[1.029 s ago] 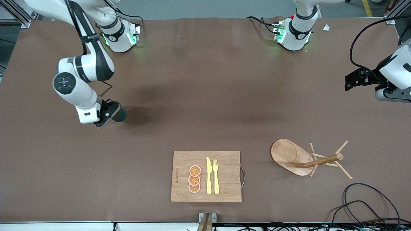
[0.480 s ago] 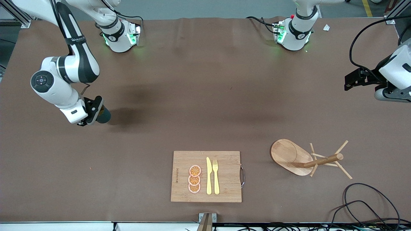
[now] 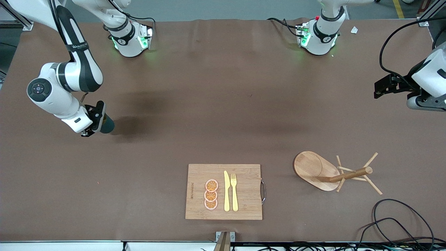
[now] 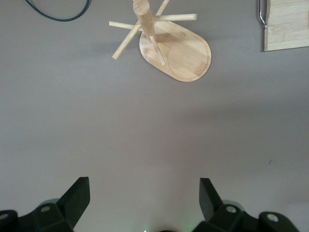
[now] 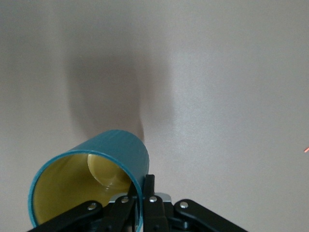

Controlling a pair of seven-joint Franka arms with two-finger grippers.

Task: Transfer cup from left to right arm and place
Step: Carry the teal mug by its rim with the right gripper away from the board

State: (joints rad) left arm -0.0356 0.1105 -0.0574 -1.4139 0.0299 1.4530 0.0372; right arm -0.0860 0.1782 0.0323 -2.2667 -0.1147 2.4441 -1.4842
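Note:
My right gripper is shut on the rim of the cup, a small dark teal mug, and holds it tilted just over the bare table toward the right arm's end. In the right wrist view the cup shows its yellowish inside, and one finger is inside the rim and one outside at my right gripper. The handle is hidden. My left gripper waits open and empty in the air at the left arm's end of the table. It shows wide open over the bare table in the left wrist view.
A wooden cutting board with orange slices, a yellow knife and fork lies near the front edge. A wooden mug tree lies toward the left arm's end, and it shows in the left wrist view. Black cables lie at the front corner.
My right arm has carried the cup farther toward the right arm's end of the table. The left arm has not moved.

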